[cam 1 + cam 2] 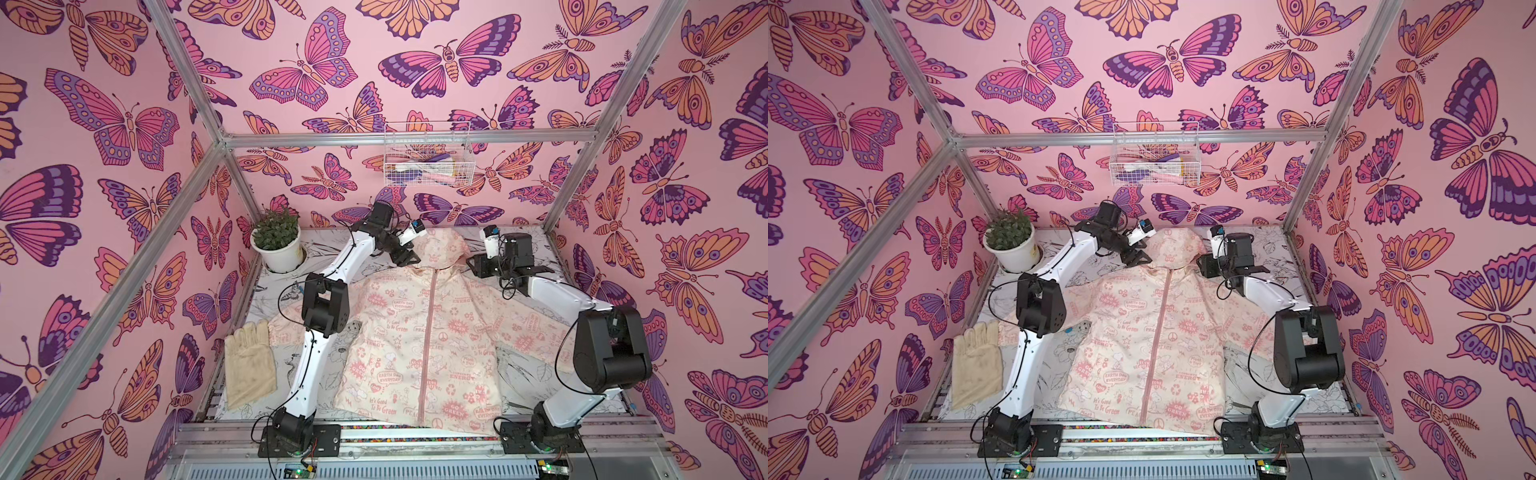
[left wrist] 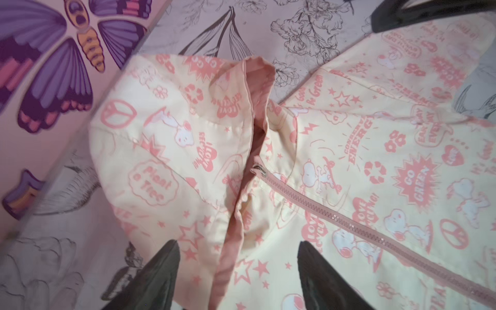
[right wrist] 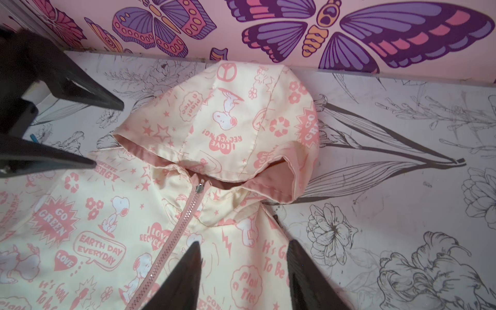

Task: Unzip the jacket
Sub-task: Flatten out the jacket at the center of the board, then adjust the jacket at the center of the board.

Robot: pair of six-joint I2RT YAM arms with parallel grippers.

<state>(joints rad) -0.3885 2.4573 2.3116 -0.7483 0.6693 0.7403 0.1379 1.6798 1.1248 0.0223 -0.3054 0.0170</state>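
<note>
The jacket (image 1: pixel 419 340) (image 1: pixel 1154 345) lies flat on the table, front up, with its hood (image 3: pixel 230 115) toward the back wall. Its pink zipper (image 1: pixel 430 332) is closed up to the collar, and the metal slider (image 2: pixel 259 170) (image 3: pixel 200 188) sits at the top. My left gripper (image 1: pixel 405 259) (image 2: pixel 237 243) hovers open over the hood's edge at the collar, with nothing between its fingers. My right gripper (image 1: pixel 473 266) (image 3: pixel 244 243) is open above the jacket's shoulder on the other side of the zipper, also holding nothing. The left gripper (image 3: pixel 107 134) shows in the right wrist view too.
A beige work glove (image 1: pixel 249 365) lies at the table's left, next to the jacket's sleeve. A potted plant (image 1: pixel 278 245) stands in the back left corner. A wire basket (image 1: pixel 428 162) hangs on the back wall. Metal frame posts (image 1: pixel 582 174) border the table.
</note>
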